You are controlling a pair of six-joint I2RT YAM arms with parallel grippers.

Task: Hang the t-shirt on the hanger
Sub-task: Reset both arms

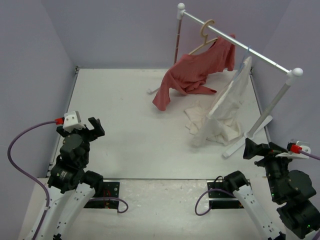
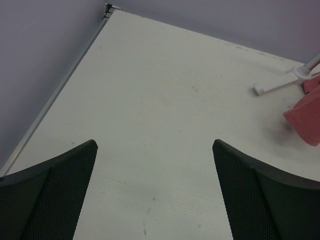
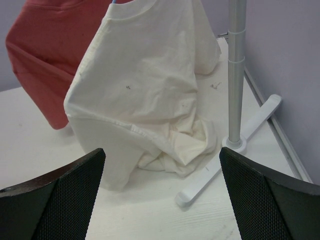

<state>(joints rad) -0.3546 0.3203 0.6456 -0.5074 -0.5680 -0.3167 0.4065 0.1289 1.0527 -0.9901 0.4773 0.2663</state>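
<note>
Left gripper point(image 1: 80, 130), seen at the lower left of the overhead view, stands with its two black fingers spread wide and nothing between them; in its own wrist view point(image 2: 154, 150) only bare white tabletop point(image 2: 165, 100) shows between the fingers. The right gripper point(image 1: 261, 150), at the lower right of the overhead view, is likewise fully spread and holds nothing; its wrist view point(image 3: 162, 155) looks between the fingers toward the garments. The cream-white, wrinkled cotton t-shirt point(image 1: 227, 107) hangs at the right of centre in the overhead view, under the silver rail of a white clothes rack point(image 1: 240, 42). Its lower part lies bunched on the table beside the rack's foot. In the right wrist view the t-shirt point(image 3: 145, 85) fills the upper centre, collar uppermost. A short piece of the thin light-blue wire hanger point(image 3: 113, 2) emerges from the neck opening at the top edge; the rest of the wire is hidden by fabric. A salmon-red shirt point(image 1: 197, 72) hangs further up and left on the same rail from a thicker beige hanger with a large hook point(image 1: 206, 35), one end trailing onto the table. Both grippers are well apart from the garments and the rack.
</note>
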